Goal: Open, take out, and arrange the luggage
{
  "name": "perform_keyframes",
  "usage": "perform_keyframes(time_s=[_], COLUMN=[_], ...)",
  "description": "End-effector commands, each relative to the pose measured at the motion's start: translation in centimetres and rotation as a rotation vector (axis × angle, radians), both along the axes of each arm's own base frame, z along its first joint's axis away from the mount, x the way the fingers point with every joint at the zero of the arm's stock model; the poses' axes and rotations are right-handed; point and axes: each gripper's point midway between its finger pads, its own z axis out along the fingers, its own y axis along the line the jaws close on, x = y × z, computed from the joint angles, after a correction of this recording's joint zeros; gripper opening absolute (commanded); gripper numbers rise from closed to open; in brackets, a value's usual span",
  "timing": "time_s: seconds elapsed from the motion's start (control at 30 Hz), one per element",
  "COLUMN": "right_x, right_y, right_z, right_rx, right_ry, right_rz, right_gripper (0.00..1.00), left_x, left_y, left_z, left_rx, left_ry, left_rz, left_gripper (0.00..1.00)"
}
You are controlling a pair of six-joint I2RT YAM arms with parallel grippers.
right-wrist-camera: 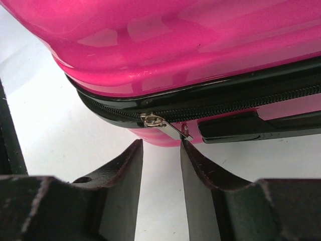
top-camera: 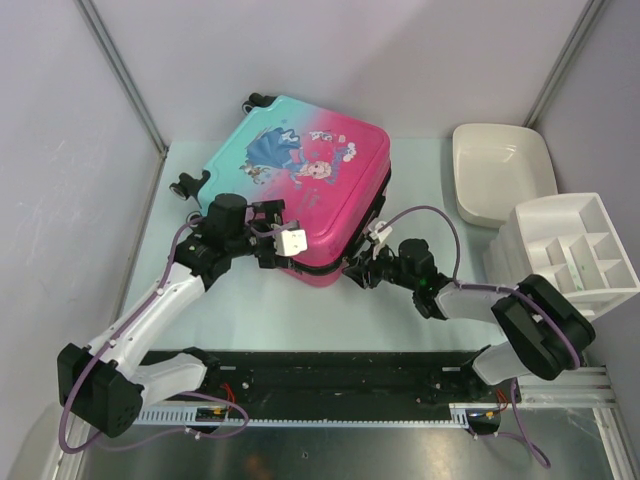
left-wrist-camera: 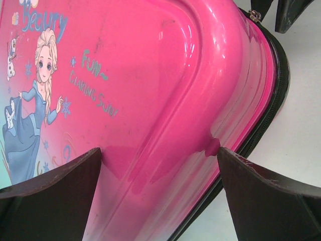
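The luggage (top-camera: pixel 300 180) lies flat and closed on the table, teal at the far left, pink at the near right, with a princess print and a black zipper band. My left gripper (top-camera: pixel 278 243) is open over its near pink corner (left-wrist-camera: pixel 165 100), its fingers (left-wrist-camera: pixel 55 196) spread above the shell. My right gripper (top-camera: pixel 362 268) is open at the suitcase's near right edge. In the right wrist view a silver zipper pull (right-wrist-camera: pixel 165 125) hangs from the zipper (right-wrist-camera: pixel 241 103) just ahead of the fingertips (right-wrist-camera: pixel 189 150), with the right fingertip touching its end.
A white plastic tub (top-camera: pixel 500 170) stands at the back right. A white compartment organiser (top-camera: pixel 570 250) stands at the right, beside my right arm. Suitcase wheels (top-camera: pixel 188 185) stick out on the left side. Grey walls close in on the left and right.
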Motion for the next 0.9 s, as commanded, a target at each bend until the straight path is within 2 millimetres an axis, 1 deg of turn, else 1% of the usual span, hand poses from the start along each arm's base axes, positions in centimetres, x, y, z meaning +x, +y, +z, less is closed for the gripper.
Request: perform_keyframes(time_s=[0.0, 0.07, 0.1, 0.13, 0.33, 0.43, 0.47, 0.5, 0.53, 0.6, 0.67, 0.73, 0.77, 0.8, 0.87], right_x=[1.4, 1.5, 1.6, 1.8, 2.5, 2.5, 2.4, 2.6, 2.7, 3.1, 3.0, 3.0, 2.7, 2.8, 2.9], right_y=[0.9, 1.2, 1.3, 1.5, 1.5, 1.5, 1.6, 1.5, 1.4, 1.0, 0.8, 0.4, 0.4, 0.4, 0.5], right_z=[1.9, 1.8, 1.7, 1.8, 1.5, 1.7, 1.9, 2.1, 2.3, 2.8, 3.3, 3.3, 3.1, 3.0, 2.6], right_rx=[0.051, 0.05, 0.049, 0.048, 0.049, 0.057, 0.064, 0.065, 0.068, 0.082, 0.086, 0.076, 0.072, 0.058, 0.06], right_ry=[-0.079, -0.084, -0.086, -0.097, -0.111, -0.12, -0.129, -0.14, -0.152, -0.169, -0.17, -0.169, -0.155, -0.174, -0.165], right_rz=[-0.007, 0.001, 0.003, 0.008, 0.024, 0.047, 0.06, 0.059, 0.058, 0.067, 0.085, 0.094, 0.101, 0.106, 0.104], right_gripper=[0.4, 0.42, 0.45, 0.46, 0.47, 0.49, 0.51, 0.6, 0.64, 0.65, 0.64, 0.6, 0.58, 0.53, 0.49], left_x=[0.0, 0.0, 0.1, 0.1, -0.1, -0.2, -0.3, -0.3, -0.4, -0.6, -0.6, -0.7, -0.6, -0.6, -0.5], left_y=[-0.4, -0.4, -0.4, -0.4, -0.7, -0.6, -0.6, -0.7, -0.7, -0.8, -0.9, -0.9, -0.9, -1.0, -1.1], left_z=[-1.4, -1.4, -1.3, -1.3, -1.7, -1.9, -2.0, -2.2, -2.2, -2.2, -2.2, -2.2, -2.3, -2.2, -2.4], left_rx=[-0.007, -0.004, -0.005, -0.006, -0.011, -0.006, -0.003, 0.001, 0.002, -0.005, -0.008, -0.008, -0.006, -0.007, -0.011], left_ry=[0.053, 0.05, 0.046, 0.046, 0.057, 0.055, 0.058, 0.054, 0.054, 0.059, 0.061, 0.062, 0.064, 0.063, 0.074], left_rz=[-0.009, -0.011, -0.011, -0.011, -0.029, -0.034, -0.037, -0.048, -0.051, -0.056, -0.059, -0.062, -0.063, -0.064, -0.062], left_gripper=[1.0, 1.0, 1.0, 1.0, 1.0, 1.0, 1.0, 1.0, 1.0, 1.0, 1.0, 1.0, 1.0, 1.0, 1.0])
